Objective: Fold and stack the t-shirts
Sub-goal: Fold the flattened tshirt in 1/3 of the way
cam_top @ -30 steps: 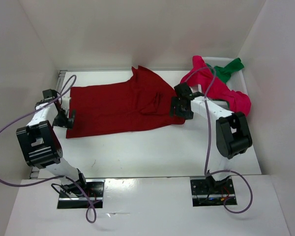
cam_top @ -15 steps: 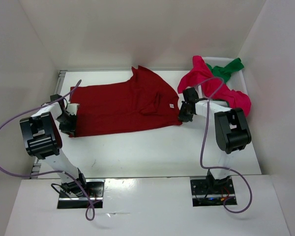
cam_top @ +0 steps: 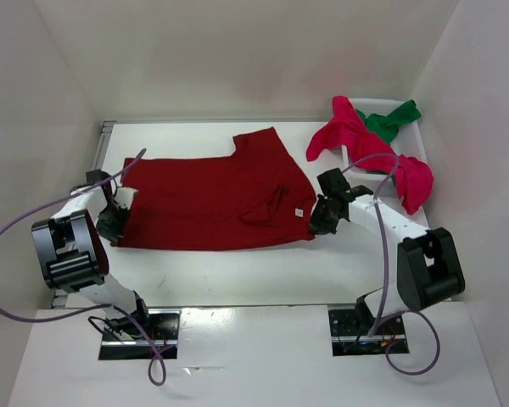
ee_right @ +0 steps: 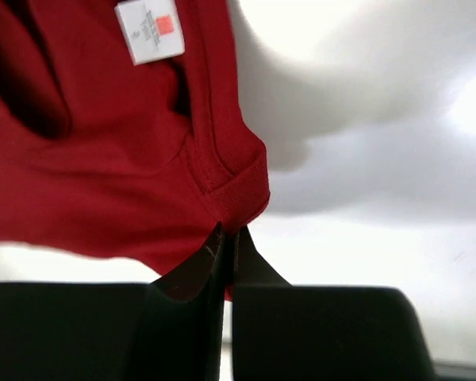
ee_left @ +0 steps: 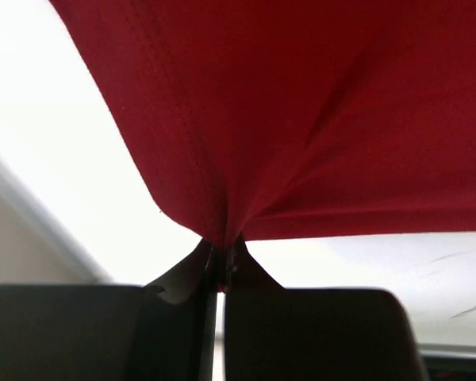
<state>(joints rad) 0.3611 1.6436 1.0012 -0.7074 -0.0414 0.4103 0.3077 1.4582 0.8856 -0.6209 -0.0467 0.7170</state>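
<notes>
A dark red t-shirt [cam_top: 208, 199] lies spread flat across the table's middle. My left gripper [cam_top: 114, 222] is shut on its near left corner [ee_left: 214, 222]. My right gripper [cam_top: 318, 222] is shut on its near right corner [ee_right: 238, 198], close to the collar with a white label [ee_right: 149, 30]. At the back right, a crimson t-shirt [cam_top: 365, 148] hangs over a white basket [cam_top: 382, 106]. A green t-shirt [cam_top: 392, 119] lies bunched behind the crimson one.
White walls close in the table on the left, back and right. A grey rail [cam_top: 103, 144] runs along the left edge. Purple cables [cam_top: 8, 229] loop from both arms. Both arm bases [cam_top: 140, 326] stand at the near edge.
Both grippers went from open to shut on the dark red t-shirt's near corners. The shirt now lies flatter and has been drawn toward the near edge, and the right arm has swung outward.
</notes>
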